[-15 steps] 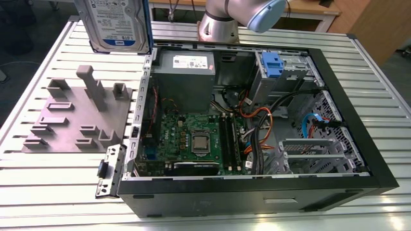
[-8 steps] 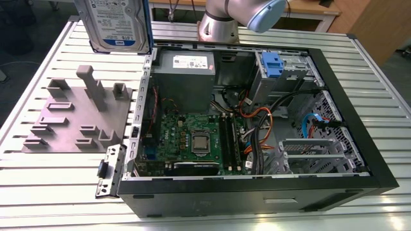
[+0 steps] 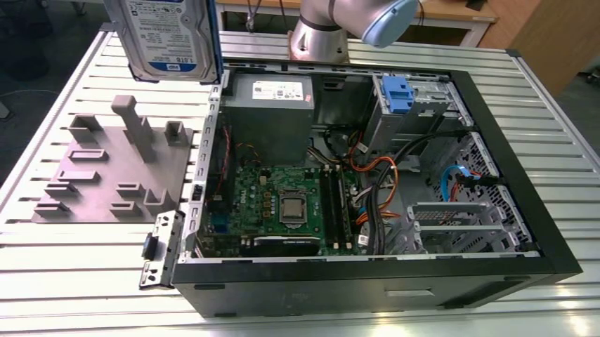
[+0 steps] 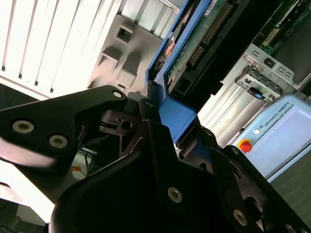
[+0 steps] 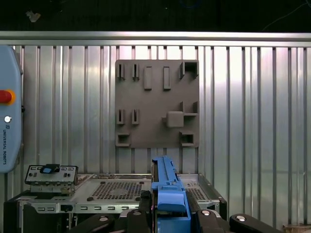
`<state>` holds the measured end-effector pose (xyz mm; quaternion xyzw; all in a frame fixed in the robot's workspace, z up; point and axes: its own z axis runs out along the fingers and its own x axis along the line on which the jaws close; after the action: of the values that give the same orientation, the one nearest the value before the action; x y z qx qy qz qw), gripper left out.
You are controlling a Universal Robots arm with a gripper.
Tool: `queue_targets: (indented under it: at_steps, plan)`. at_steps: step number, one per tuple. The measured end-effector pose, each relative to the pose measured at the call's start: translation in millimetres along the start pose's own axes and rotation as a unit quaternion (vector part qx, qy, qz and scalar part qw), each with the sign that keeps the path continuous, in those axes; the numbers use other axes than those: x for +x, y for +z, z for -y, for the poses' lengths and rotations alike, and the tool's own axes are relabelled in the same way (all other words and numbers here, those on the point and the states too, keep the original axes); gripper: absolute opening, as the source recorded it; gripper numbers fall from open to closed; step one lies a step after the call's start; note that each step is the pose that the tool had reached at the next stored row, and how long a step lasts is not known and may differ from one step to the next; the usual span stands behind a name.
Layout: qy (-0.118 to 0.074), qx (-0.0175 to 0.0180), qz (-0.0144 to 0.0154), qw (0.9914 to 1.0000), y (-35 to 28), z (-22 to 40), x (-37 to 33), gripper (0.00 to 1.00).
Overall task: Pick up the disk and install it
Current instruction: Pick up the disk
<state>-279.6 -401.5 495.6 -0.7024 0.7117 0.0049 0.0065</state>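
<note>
Over the far left corner of the worktop in the exterior view, above the grey fixture plate, the disk hangs in the air. Its long axis is roughly vertical, its label faces the camera and its rounded end points down. In the second wrist view the claw is clamped on its blue bracket, and the open computer case lies to the exterior view's right.

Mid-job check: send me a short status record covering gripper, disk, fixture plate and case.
disk: disk held in the air at the exterior view's upper left, label toward that camera
gripper: gripper shut on the disk's blue bracket
fixture: grey fixture plate lies on the slatted table, to the exterior view's left of the case
case: computer case open, motherboard exposed
install: not yet done; disk is outside the case
</note>
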Motion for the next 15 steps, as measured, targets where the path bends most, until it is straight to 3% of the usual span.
queue_targets:
  at_steps: [3, 10, 15]
  plan:
    - [0.000, 0.0001, 0.0001, 1.00000, 0.2, 0.9, 1.9, 0.37]
    - [0.000, 0.0000, 0.0000, 1.00000, 0.7, 12.2, 1.8, 0.37]
    - [0.000, 0.0000, 0.0000, 1.00000, 0.7, 12.6, 1.8, 0.37]
